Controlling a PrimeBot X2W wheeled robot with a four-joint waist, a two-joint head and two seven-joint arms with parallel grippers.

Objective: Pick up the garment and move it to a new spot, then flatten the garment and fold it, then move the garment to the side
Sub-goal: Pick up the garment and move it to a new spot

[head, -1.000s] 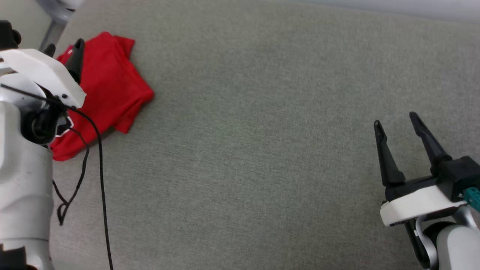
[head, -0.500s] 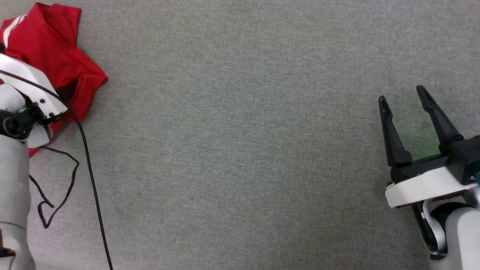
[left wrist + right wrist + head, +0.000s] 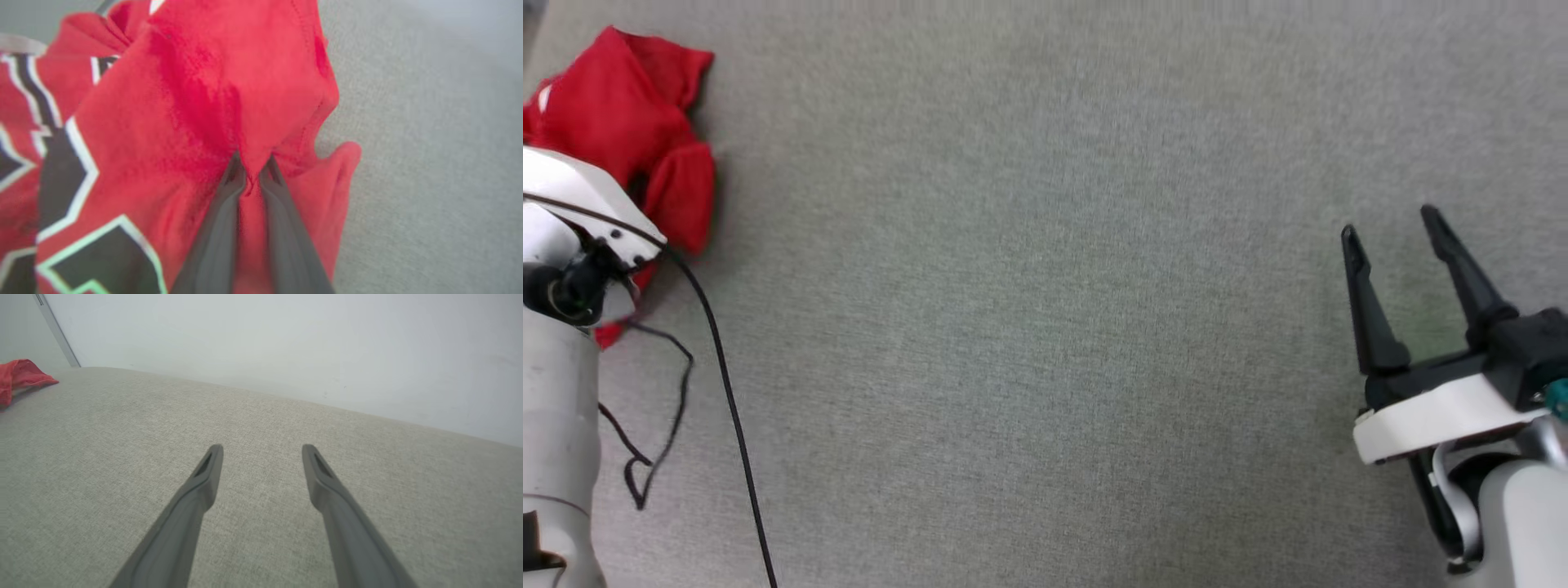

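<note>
The garment, a red jersey, lies bunched at the far left of the grey surface in the head view. Black white-outlined lettering shows on the garment in the left wrist view. There my left gripper is shut on a pinched fold of its red cloth, fingertips buried in it. In the head view the left arm's white wrist housing covers the garment's lower left part. My right gripper hovers open with nothing in it at the right side, far from the garment. In the right wrist view the right gripper points over bare surface, and a bit of the garment shows far left.
A black cable trails from the left arm down across the grey fabric surface. A pale wall rises behind the surface's far edge, with a thin grey bar at its left.
My left gripper has shut on a fold of the garment, and the cloth is more gathered. The head camera has shifted, so the whole picture moved. The right gripper stays open.
</note>
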